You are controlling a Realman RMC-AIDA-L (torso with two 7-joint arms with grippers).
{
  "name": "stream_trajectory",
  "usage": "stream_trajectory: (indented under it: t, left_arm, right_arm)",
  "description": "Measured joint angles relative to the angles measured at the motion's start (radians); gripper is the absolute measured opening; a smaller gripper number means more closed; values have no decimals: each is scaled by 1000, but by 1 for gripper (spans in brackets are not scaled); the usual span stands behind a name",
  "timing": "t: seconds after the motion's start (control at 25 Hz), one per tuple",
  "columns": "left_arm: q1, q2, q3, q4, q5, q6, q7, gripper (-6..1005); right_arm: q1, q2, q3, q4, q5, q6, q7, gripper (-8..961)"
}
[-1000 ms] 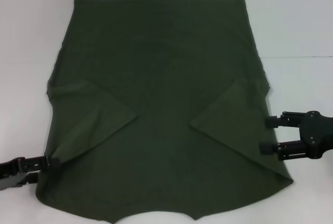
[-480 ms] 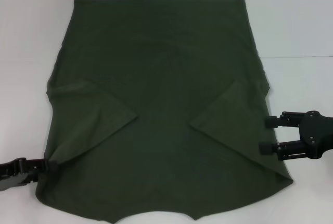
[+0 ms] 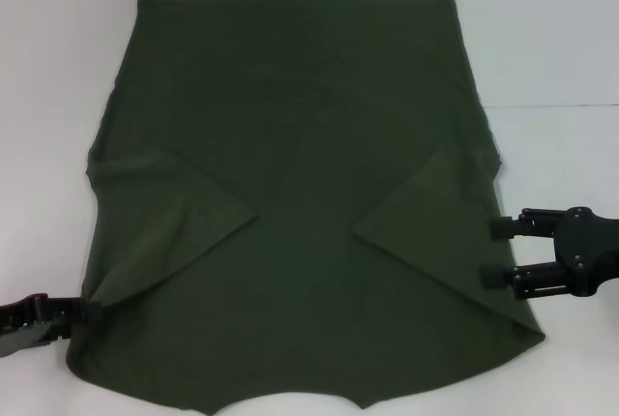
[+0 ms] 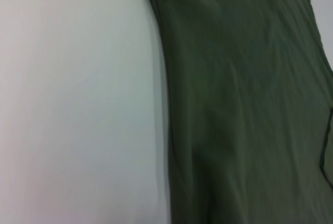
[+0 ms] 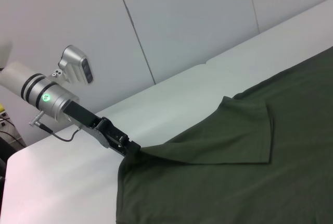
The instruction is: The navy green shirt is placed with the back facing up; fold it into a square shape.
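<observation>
The navy green shirt [image 3: 300,135] lies flat on the white table, plain side up, with both sleeves folded inward onto the body. At the near left, my left gripper [image 3: 85,308] is closing on the shirt's side edge. The right wrist view shows that left gripper [image 5: 131,149] closing on the fabric. My right gripper [image 3: 495,252] stands open at the shirt's right edge, one fingertip on either side of a stretch of that edge. The left wrist view shows only the shirt [image 4: 244,104] beside bare table.
White table [image 3: 58,97] surrounds the shirt on the left, right and far sides. The shirt's near hem reaches the bottom of the head view. A pale panelled wall [image 5: 182,15] stands beyond the table's left side.
My left gripper has begun to close, still at the shirt's edge. The right gripper has barely moved.
</observation>
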Motion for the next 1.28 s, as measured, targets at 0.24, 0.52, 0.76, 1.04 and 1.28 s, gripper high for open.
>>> stream_trajectory:
  t: [0.24, 0.52, 0.76, 1.04, 1.28]
  left_arm:
    - [6, -3, 12, 0, 4, -45, -68, 463]
    - [5, -3, 14, 0, 5, -44, -69, 291]
    - [5, -3, 12, 1, 5, -33, -71, 75]
    - [-2, 2, 7, 6, 4, -17, -62, 28]
    - [-5, 3, 4, 7, -4, -17, -60, 28]
  right_arm:
    - [-1, 2, 0, 0, 0, -3, 1, 903]
    - [-5, 6, 0, 0, -1, -3, 6, 900]
    - [-6, 8, 2, 2, -2, 2, 30, 898]
    - [13, 8, 12, 3, 2, 34, 187, 895]
    - [54, -16, 1, 3, -49, 85, 499, 893]
